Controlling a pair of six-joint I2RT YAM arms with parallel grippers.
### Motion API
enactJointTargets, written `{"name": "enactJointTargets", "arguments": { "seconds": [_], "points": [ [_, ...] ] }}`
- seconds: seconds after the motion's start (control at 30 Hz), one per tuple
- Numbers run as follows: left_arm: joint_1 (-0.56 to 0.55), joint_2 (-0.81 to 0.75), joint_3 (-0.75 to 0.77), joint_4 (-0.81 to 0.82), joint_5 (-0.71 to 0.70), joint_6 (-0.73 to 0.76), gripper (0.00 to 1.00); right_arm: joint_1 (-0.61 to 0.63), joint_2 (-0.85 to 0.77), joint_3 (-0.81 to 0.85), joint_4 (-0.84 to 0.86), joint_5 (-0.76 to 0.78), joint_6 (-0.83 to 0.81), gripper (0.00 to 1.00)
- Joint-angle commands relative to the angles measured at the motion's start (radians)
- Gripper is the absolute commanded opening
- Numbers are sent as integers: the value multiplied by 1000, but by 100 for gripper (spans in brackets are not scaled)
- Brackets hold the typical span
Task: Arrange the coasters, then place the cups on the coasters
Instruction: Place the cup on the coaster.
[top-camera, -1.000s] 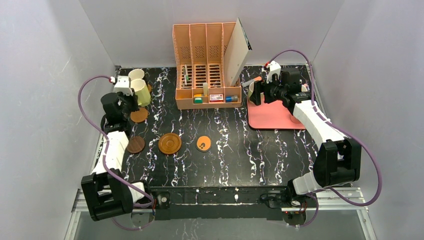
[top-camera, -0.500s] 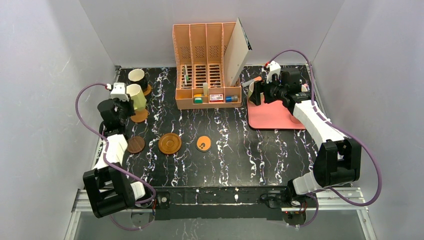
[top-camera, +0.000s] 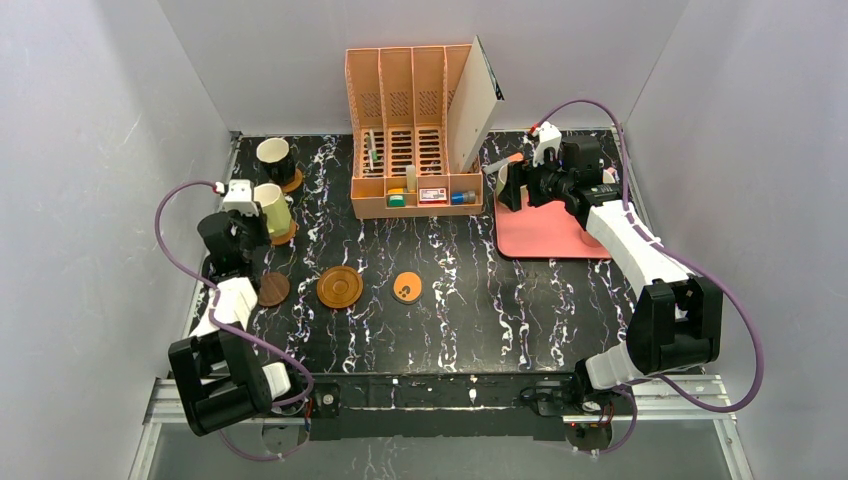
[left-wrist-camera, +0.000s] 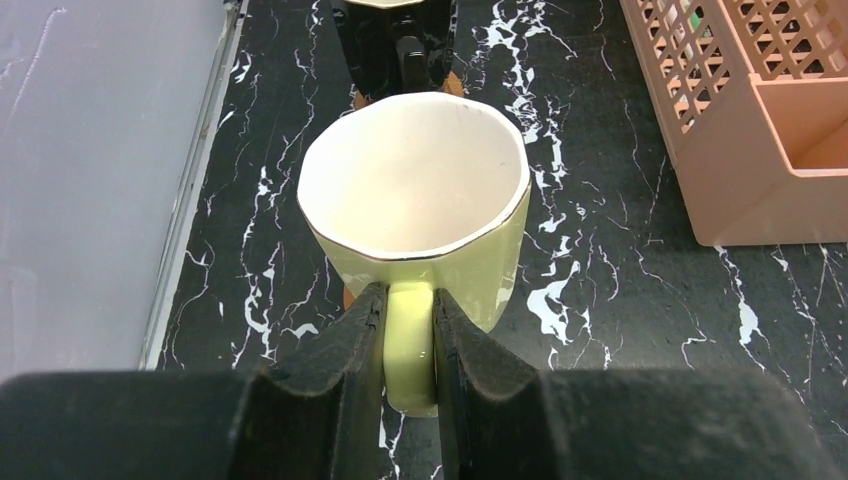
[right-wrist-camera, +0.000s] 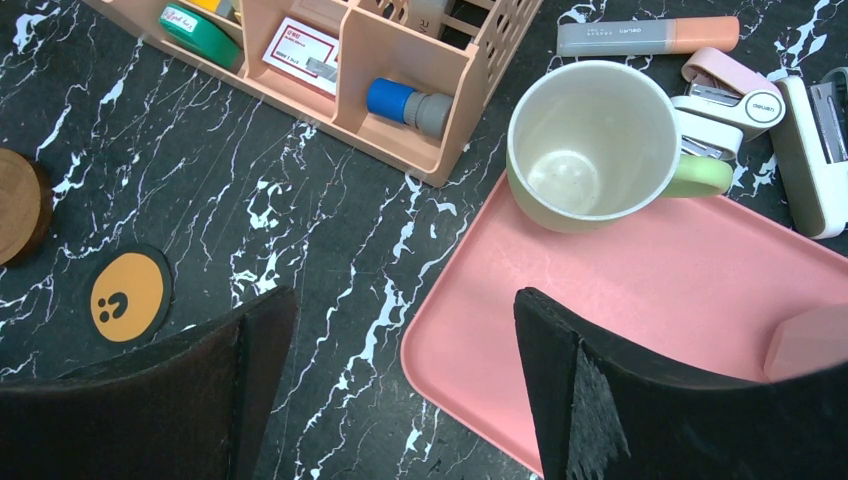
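Nearest the arm bases, 3 coasters lie flat in a row on the black marbled table (top-camera: 480, 300), well apart from the cups. The dark brown coaster (top-camera: 271, 289) is at left, the ringed wooden coaster (top-camera: 340, 287) is just right of it, and the orange coaster w/ dark marks (top-camera: 407, 287) is further right. Beyond the dark brown one, L gripper (left-wrist-camera: 407, 305) is clamped tight on the handle of the yellow cup (left-wrist-camera: 415, 190), fingers pinching it from both sides. Cup is upright, cream inside, mouth up. It's over a plain orange-brown coaster (top-camera: 284, 236), a sliver of which peeks out by the cup's base; can't tell if the cup rests on it or hangs just above. Further back on the left, black cup (top-camera: 274, 157) stands on the 2nd orange-brown coaster (top-camera: 293, 181), handle toward the yellow cup. On the R side, R gripper (right-wrist-camera: 400, 300) hangs w/ jaws spread wide, nothing btwn them, above the left edge of the pink tray (right-wrist-camera: 650, 290). Olive green cup (right-wrist-camera: 590, 140) stands upright at the tray's far-left corner, apart from the fingers, handle pointing at the staplers (right-wrist-camera: 738, 100). A highlighter (right-wrist-camera: 648, 37) lies just past it. Farthest back, centre, is the orange desk organiser (top-camera: 415, 130).
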Motion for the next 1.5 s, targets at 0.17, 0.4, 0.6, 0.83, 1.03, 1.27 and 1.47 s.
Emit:
{"name": "enactJointTargets", "arguments": {
  "seconds": [0.17,0.4,0.6,0.83,1.03,1.27,1.47],
  "points": [
    [25,3,3,173,36,-15,0,-6,-20,-2,25,-11,-4,93],
    [28,23,-9,199,49,-22,0,-6,-23,-2,25,-7,-6,98],
    [28,35,-26,220,48,-14,0,-6,-21,-3,25,2,-4,98],
    [28,45,-45,252,47,-8,0,-7,-22,-2,24,4,-3,98],
    [29,67,-69,305,31,-7,0,-8,-22,-2,25,5,-5,98],
    [29,76,-90,353,17,-6,0,-10,-20,-2,25,4,-4,98],
    [29,90,-98,376,9,-1,0,-11,-19,-2,24,2,-4,98]
  ]
}}
